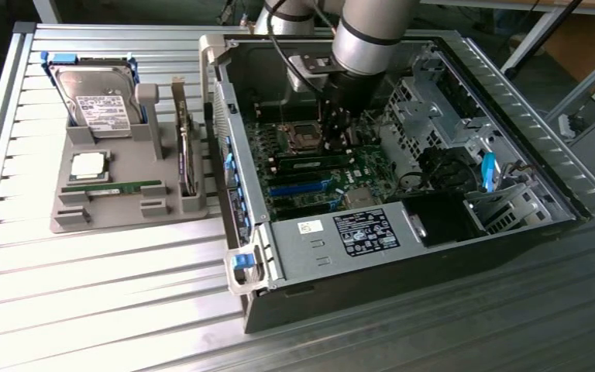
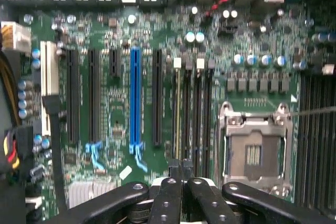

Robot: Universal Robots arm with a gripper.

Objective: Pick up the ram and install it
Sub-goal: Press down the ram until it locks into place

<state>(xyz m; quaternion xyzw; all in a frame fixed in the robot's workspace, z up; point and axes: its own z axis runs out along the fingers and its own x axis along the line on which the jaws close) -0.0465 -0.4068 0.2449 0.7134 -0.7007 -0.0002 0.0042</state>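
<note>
The robot's black gripper [image 1: 341, 141] is down inside the big open black computer case [image 1: 504, 232], right above the green motherboard [image 1: 328, 174]. In the wrist view the gripper [image 2: 181, 169] has its two fingers pressed close together, clenched, with nothing seen between them. The fingertips [image 2: 173, 165] sit at the end of the row of long black memory slots [image 2: 191, 108].

One long thin green ram stick [image 1: 313, 165] with dark chips is already lying in a slot on the motherboard, just beside the gripper. In the wrist view it looks like a thin yellowish line in one slot [image 2: 178, 108]. The square silver socket [image 2: 253, 148] is just beside these slots, and a long blue slot [image 2: 135, 95] is a bit away on the other side.

Another green ram stick [image 1: 111, 188] lies flat in the grey plastic holder [image 1: 122, 213] on the ribbed metal table [image 1: 91, 287], well apart from the gripper, on the exterior view's left. A silver hard drive with a white label [image 1: 96, 97] and a square silver chip [image 1: 87, 164] sit in the same holder.
</note>
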